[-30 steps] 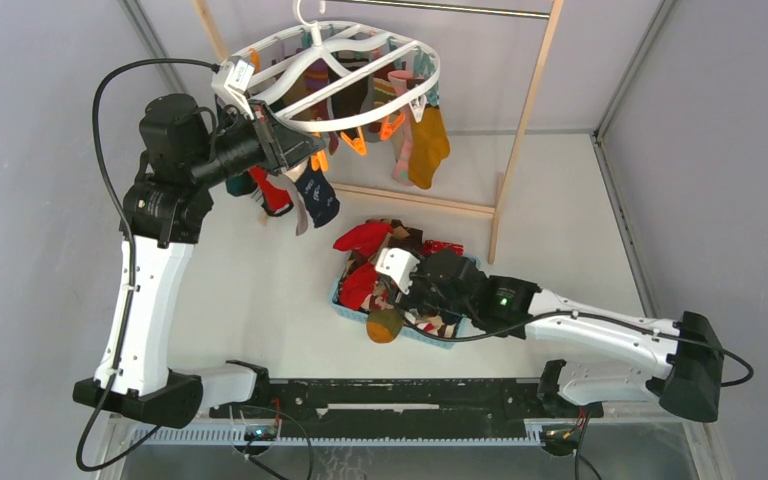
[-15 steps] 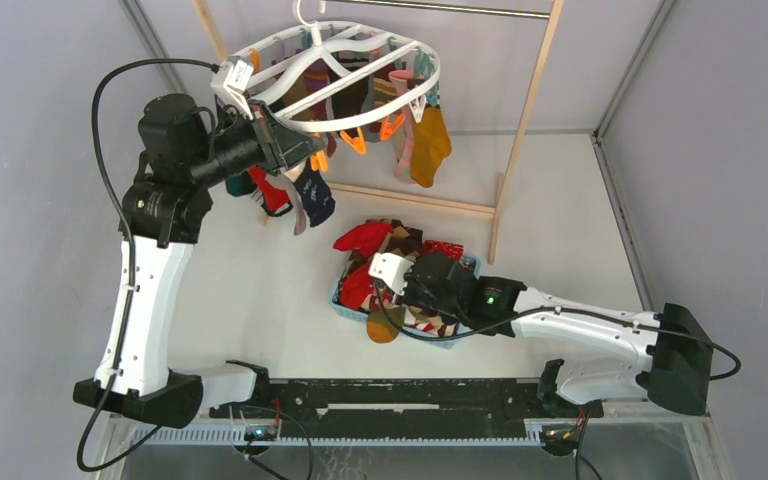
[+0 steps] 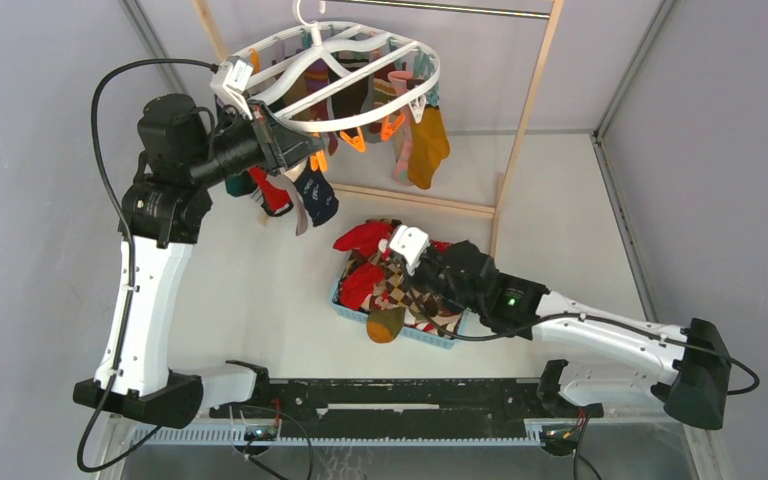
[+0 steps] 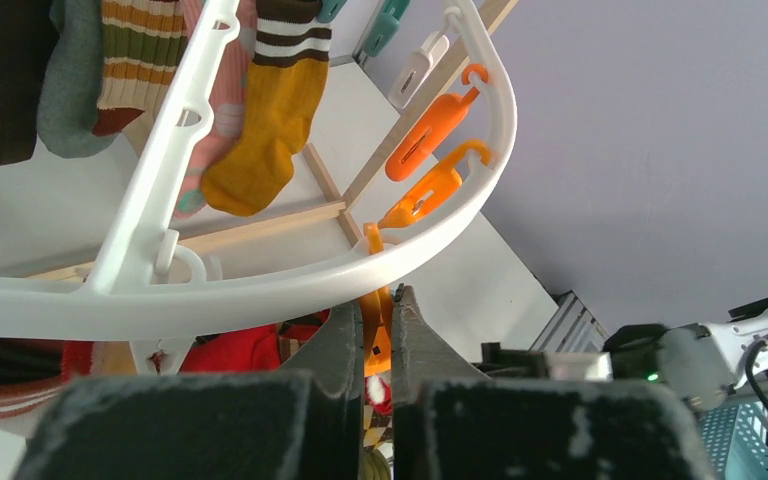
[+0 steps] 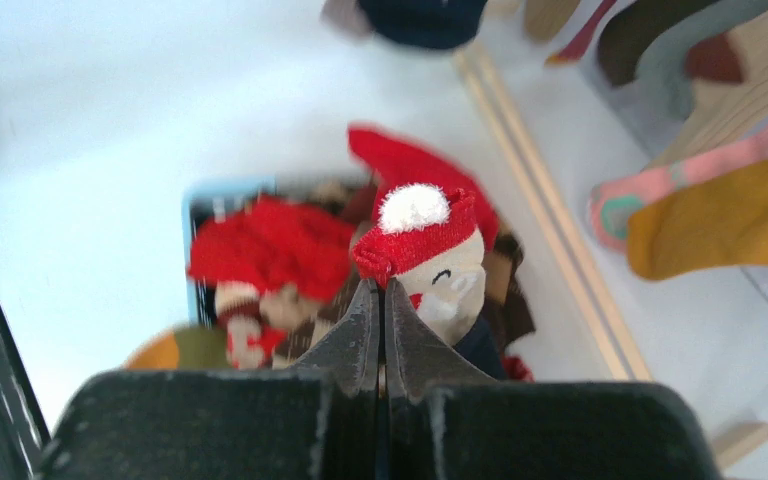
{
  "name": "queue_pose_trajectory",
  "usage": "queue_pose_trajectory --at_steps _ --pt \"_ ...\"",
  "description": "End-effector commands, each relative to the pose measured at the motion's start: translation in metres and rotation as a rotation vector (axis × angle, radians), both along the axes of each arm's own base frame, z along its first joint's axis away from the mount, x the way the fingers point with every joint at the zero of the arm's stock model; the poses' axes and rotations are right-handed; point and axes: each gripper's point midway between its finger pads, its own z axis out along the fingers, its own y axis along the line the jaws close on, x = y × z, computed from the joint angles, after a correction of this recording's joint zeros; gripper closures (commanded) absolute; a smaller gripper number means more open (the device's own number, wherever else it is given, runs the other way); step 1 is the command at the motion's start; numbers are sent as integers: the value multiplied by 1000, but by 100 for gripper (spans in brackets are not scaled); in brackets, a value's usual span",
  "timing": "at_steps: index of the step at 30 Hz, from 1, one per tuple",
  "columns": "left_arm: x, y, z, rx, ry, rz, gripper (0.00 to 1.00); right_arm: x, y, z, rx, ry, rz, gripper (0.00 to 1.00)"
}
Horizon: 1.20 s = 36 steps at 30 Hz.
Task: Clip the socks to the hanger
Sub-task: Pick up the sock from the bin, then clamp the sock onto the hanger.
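While the mustard knitted sock (image 3: 428, 148) and others hang on the white oval plastic hanger (image 4: 260, 290) at upper centre, many fill the blue plastic basket (image 3: 422, 338) mid-frame; left jaws pinch an orange plastic clip (image 4: 376, 335); right jaws clamp a red Santa-face sock (image 5: 420, 245).

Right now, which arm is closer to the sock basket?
Right. The right gripper hangs just over the basket, pinching a Santa sock. The left gripper is far off, up at the hanger, pinching an orange clip.

socks (image 3: 365, 240) in basket (image 3: 338, 300), hanger (image 3: 365, 122) behind
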Motion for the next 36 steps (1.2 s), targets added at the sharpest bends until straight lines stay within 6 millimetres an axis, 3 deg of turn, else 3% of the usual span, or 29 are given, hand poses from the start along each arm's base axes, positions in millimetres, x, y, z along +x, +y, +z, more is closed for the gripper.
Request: queue_pose_trajectory --at_steps 1,4,8,15,26,36 --pt "-8 4 4 1 -17 5 100 7 14 115 470 -100 -22 100" --pt "-7 5 2 -1 -13 10 100 10 27 142 588 -101 -10 100" --pt "-6 5 2 -1 -15 16 100 20 46 164 672 -120 -18 100" --pt "-6 6 -3 2 -12 19 100 39 69 189 784 -143 -76 100" --pt "-2 6 -6 1 -16 26 100 43 85 210 886 -118 -60 100" --pt "-1 5 -3 -7 -25 29 100 41 92 214 893 -102 -24 100"
